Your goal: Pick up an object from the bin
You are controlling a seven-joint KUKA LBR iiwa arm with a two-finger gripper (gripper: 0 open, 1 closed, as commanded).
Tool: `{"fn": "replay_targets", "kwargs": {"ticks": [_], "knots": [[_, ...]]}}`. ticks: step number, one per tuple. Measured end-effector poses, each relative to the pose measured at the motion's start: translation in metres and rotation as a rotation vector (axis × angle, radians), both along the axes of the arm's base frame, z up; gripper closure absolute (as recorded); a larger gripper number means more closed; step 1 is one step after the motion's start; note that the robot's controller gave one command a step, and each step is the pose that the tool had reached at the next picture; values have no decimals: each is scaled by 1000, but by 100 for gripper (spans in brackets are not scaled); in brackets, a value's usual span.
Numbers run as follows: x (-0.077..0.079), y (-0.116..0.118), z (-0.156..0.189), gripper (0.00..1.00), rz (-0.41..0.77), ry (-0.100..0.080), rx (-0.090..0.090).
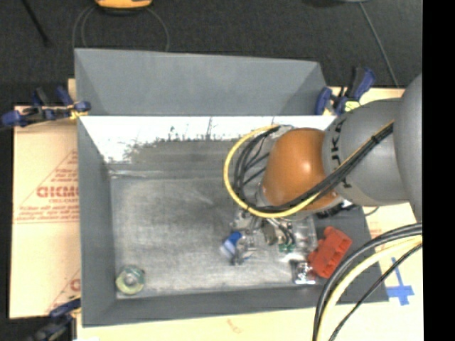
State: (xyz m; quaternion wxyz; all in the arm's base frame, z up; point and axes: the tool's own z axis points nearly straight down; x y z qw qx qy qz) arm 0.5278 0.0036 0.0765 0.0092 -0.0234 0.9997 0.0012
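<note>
My gripper (249, 233) reaches down under the orange wrist cover to the bin floor, right of centre and towards the front. A small blue and white thing (231, 247) lies right at its lower left tip, touching or nearly touching it. Just to the right of the gripper sits a small piece with a green spot (286, 247). A red ridged block (328, 251) lies farther right against the bin's right wall.
A small white and silver piece (302, 273) lies at the front wall, below the red block. A round greenish-silver cap (130, 280) rests in the front left corner. The arm and its cables cover the bin's right rear part.
</note>
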Motion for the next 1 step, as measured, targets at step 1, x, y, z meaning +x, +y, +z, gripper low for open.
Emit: {"fn": "replay_targets", "kwargs": {"ticks": [1], "knots": [[14,6,146,100,158,6,-6]]}}
